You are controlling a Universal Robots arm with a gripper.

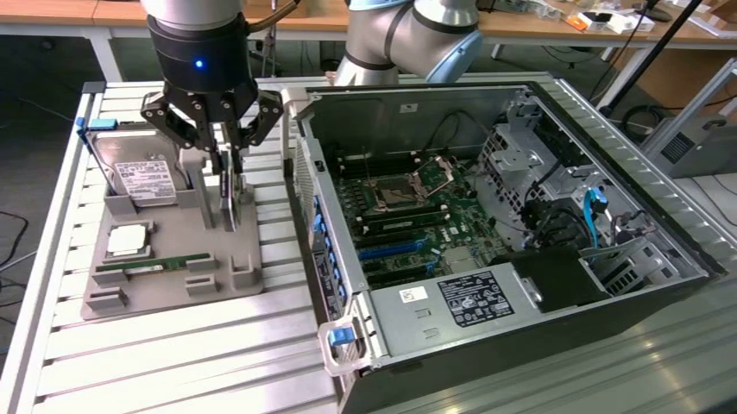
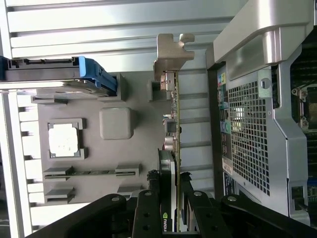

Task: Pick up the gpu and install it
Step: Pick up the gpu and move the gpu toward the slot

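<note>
Black gripper clamped on the upright gpu; judged light, stiff, fragile: hold by bare board edges.

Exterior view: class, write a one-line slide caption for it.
The tool grips the graphics card on edge at the grey tray, beside the open computer case.
</note>
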